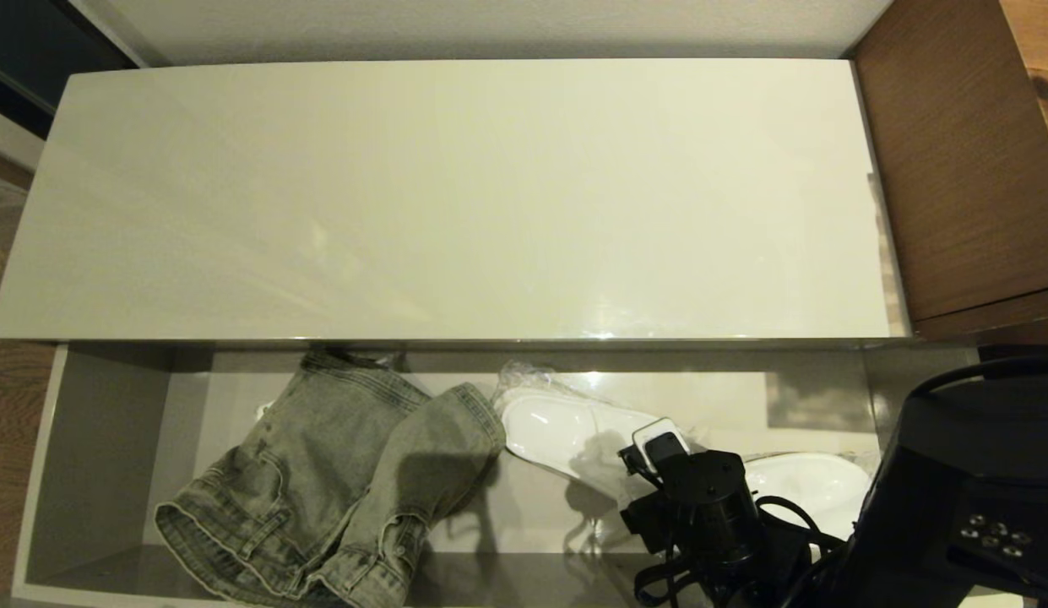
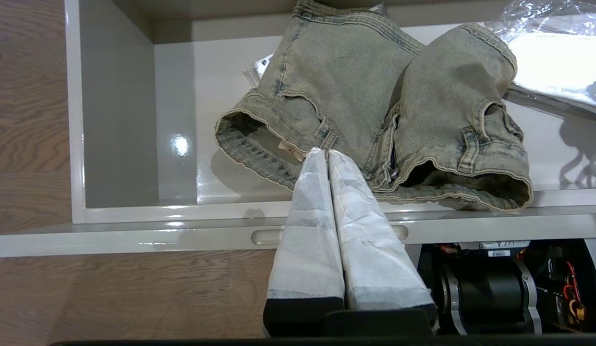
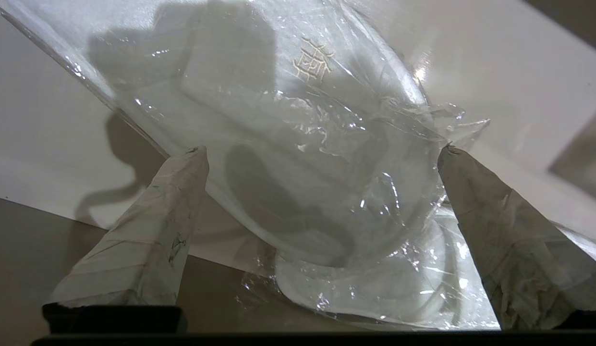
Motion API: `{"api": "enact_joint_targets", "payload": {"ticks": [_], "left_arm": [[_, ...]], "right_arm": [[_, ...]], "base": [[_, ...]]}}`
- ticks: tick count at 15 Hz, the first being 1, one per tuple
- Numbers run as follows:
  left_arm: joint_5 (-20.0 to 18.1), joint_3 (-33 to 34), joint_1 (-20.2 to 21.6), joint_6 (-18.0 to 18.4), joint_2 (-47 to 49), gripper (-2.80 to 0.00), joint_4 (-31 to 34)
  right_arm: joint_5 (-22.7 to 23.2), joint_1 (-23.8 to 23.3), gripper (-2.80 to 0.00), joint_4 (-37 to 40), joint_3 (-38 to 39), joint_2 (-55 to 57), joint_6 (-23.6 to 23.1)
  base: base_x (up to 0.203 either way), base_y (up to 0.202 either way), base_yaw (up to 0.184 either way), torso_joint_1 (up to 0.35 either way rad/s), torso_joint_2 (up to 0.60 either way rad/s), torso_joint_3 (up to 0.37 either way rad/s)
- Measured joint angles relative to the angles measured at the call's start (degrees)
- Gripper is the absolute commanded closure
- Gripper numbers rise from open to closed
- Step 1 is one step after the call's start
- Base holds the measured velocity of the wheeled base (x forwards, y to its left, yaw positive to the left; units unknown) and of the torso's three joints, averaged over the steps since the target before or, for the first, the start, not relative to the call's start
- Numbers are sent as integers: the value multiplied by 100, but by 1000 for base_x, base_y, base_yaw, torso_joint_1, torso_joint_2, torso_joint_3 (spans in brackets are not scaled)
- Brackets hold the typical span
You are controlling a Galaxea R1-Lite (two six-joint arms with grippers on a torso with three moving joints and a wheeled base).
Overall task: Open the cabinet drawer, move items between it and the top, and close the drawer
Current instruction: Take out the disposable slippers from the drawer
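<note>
My right claw (image 3: 322,154) hangs spread wide astride the plastic-wrapped slippers (image 3: 298,158) at five o'clock in the open drawer (image 1: 101,447), denim garment (image 1: 338,481) at seven, bare drawer floor between, glossy top (image 1: 456,194) at twelve, left claw (image 2: 326,154) pressed shut.

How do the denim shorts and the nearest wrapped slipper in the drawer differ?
The denim shorts are faded grey-green cloth, crumpled and bare; the wrapped slipper is flat, white and sealed in clear plastic. The shorts lie towards the drawer's left, away from both hands; the slipper lies right, between the open right hand's fingers. Both rest in the open drawer.
</note>
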Motion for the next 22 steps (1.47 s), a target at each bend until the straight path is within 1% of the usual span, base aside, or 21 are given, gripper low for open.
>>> {"api": "enact_joint_targets", "payload": {"ticks": [4, 6, 8, 10, 11, 15, 17, 18, 22], "left_arm": [[1, 0, -6, 2, 0, 0, 0], [-1, 0, -6, 0, 0, 0, 0], [-3, 0, -6, 2, 0, 0, 0], [-7, 0, 2, 22, 0, 0, 5], [-4, 0, 0, 13, 0, 0, 2], [-1, 0, -6, 0, 0, 0, 0], [-7, 0, -4, 2, 0, 0, 0], [-6, 0, 2, 2, 0, 0, 0], [-3, 0, 2, 1, 0, 0, -1]], "right_arm": [[27, -41, -280, -371, 28, 225, -55], [74, -62, -280, -399, 30, 293, -67], [96, -200, -280, -343, -11, 253, -132], [166, -341, -280, -332, -126, 144, -482], [204, -369, -280, -357, -156, 132, -554], [396, -480, -280, -231, -317, 78, -644], [635, -699, -280, -140, -418, 21, -777], [698, -737, -280, -142, -447, 13, -823], [737, -839, -280, -82, -611, 27, -836]], "base": [[0, 0, 0, 0, 0, 0], [0, 0, 0, 0, 0, 0], [0, 0, 0, 0, 0, 0], [0, 0, 0, 0, 0, 0], [0, 0, 0, 0, 0, 0], [0, 0, 0, 0, 0, 0], [0, 0, 0, 0, 0, 0], [0, 0, 0, 0, 0, 0], [0, 0, 0, 0, 0, 0]]}}
